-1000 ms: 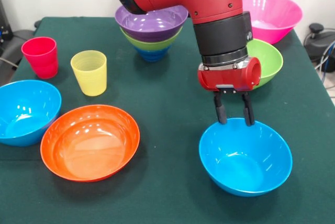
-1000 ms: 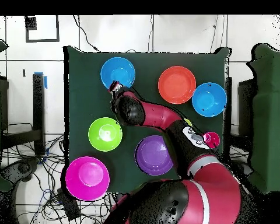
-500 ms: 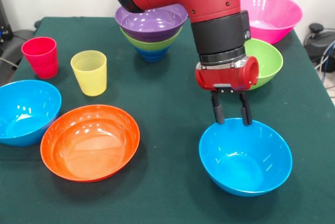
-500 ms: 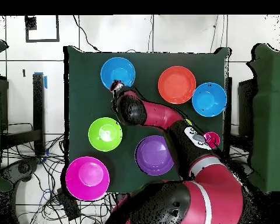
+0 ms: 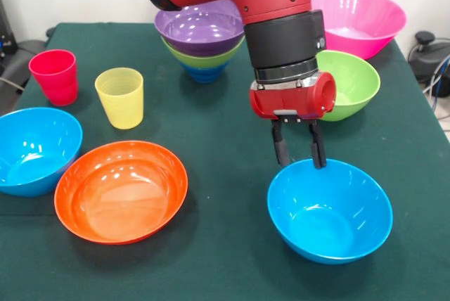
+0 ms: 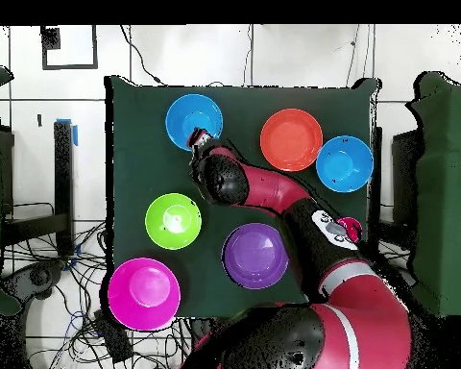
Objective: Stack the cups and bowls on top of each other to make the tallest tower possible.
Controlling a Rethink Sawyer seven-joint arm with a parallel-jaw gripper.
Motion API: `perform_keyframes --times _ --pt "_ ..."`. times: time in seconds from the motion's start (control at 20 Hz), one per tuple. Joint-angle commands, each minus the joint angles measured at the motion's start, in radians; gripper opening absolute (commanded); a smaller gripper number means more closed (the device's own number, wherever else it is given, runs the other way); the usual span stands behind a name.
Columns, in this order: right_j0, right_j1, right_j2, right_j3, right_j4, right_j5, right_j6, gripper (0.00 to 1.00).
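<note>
Gripper [image 5: 299,152] hung open, empty, over far rim of light blue bowl [image 5: 330,211]; bowl lay just below, toward camera, w/ fingertips near rim.

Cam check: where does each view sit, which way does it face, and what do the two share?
Front: across the table facing the arm; shows the wrist and claw, open above a light blue bowl's far rim.
Overhead: above the table, looking straight down; shows most of the arm.
Shared: that bowl, the orange bowl, the purple-topped stack.
</note>
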Motion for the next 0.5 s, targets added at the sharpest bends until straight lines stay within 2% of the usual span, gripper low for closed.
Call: perform_keyframes --times 0.05,0.5 --pt "-0.001 0.029 0.003 0.013 -0.051 0.005 0.053 1.0" --pt "-0.017 0.053 0.005 0.024 -0.082 -0.023 0.043 1.0"
